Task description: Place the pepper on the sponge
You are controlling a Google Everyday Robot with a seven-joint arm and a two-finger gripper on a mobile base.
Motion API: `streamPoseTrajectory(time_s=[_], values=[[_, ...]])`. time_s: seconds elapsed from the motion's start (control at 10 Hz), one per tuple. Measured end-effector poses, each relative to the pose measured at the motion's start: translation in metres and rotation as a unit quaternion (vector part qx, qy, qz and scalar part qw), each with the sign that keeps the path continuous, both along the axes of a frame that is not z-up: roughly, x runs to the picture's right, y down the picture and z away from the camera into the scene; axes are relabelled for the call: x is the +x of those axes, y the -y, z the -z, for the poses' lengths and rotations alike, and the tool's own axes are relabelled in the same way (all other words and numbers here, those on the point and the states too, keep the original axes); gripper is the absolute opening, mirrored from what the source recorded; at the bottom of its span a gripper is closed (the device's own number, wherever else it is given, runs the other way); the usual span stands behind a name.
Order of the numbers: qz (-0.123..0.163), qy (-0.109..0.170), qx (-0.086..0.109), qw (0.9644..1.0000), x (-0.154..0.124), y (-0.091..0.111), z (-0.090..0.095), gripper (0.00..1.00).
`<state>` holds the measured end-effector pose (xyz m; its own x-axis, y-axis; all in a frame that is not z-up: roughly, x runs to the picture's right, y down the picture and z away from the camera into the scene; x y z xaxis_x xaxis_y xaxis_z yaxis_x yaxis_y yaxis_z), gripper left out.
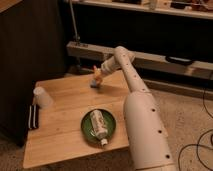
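A small orange-red pepper (97, 74) is held at the tip of my gripper (99, 76), which is shut on it. It hangs right over the light-blue sponge (94, 83) at the far middle of the wooden table (65, 130). The pepper's lower end is at or just above the sponge's top; I cannot tell whether they touch. My white arm reaches in from the lower right, bends at the elbow and slants down-left to the gripper.
A green plate (113, 131) with a white bottle (98, 123) lying on it sits at the table's near middle. A white cup (42, 97) and a black-and-white striped flat item (32, 116) are at the left edge. A dark panel and low shelving stand behind.
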<state>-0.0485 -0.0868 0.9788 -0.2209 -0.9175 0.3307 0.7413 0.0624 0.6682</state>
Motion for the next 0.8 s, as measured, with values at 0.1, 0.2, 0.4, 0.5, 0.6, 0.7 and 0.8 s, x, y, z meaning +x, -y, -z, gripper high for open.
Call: streamPoseTrajectory(time_s=[0.1,0.2,0.4,0.5,0.6,0.7,0.8], values=[[0.001,-0.004,-0.003,1.0,0.003,-0.002,-0.002,0.0],[0.001,-0.008,-0.007,0.9999,0.001,-0.004,-0.005,0.0],[0.002,-0.016,-0.013,0.9998,-0.002,-0.007,-0.011,0.0],[0.003,-0.02,-0.017,0.9996,-0.003,-0.01,-0.015,0.0],[0.004,-0.023,-0.02,0.9995,-0.004,-0.012,-0.018,0.0],[0.006,-0.025,-0.023,0.9994,-0.006,-0.013,-0.021,0.04],[0.008,-0.032,-0.027,0.9991,-0.007,-0.015,-0.024,0.15]])
